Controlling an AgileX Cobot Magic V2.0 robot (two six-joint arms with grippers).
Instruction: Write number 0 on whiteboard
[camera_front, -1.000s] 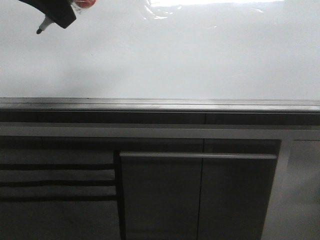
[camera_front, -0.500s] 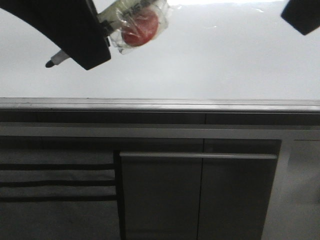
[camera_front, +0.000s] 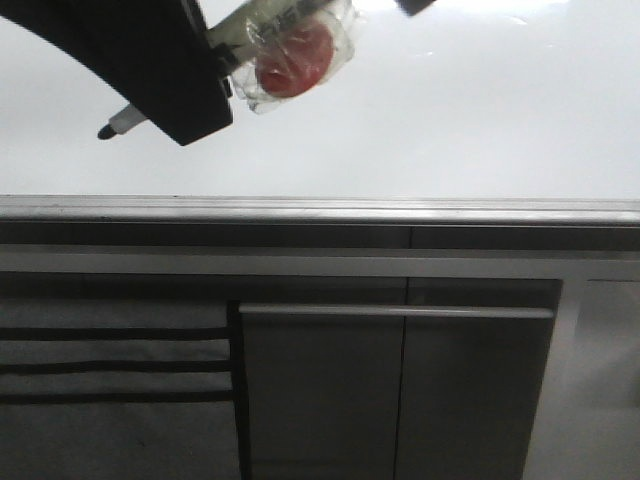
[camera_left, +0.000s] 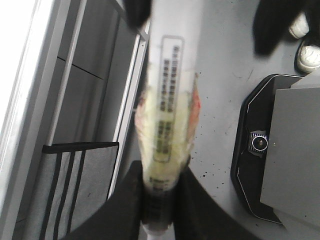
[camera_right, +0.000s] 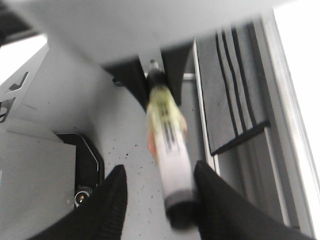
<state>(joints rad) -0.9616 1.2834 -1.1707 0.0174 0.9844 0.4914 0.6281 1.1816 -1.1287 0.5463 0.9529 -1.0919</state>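
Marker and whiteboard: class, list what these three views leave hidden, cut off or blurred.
- Marker: front view, barrel hidden by the left gripper; blurred in both wrist views.
- Whiteboard: front view, top cut off, glare; no stroke visible.
- Right gripper: front view, mostly out of frame.

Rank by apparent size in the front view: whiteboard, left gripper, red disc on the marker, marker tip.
1. whiteboard, fills the upper frame.
2. left gripper; it looks large partly because it is near the camera.
3. red disc.
4. marker tip, smallest.

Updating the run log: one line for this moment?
left gripper: shut on marker | right gripper: open | whiteboard: blank | number 0: not yet drawn
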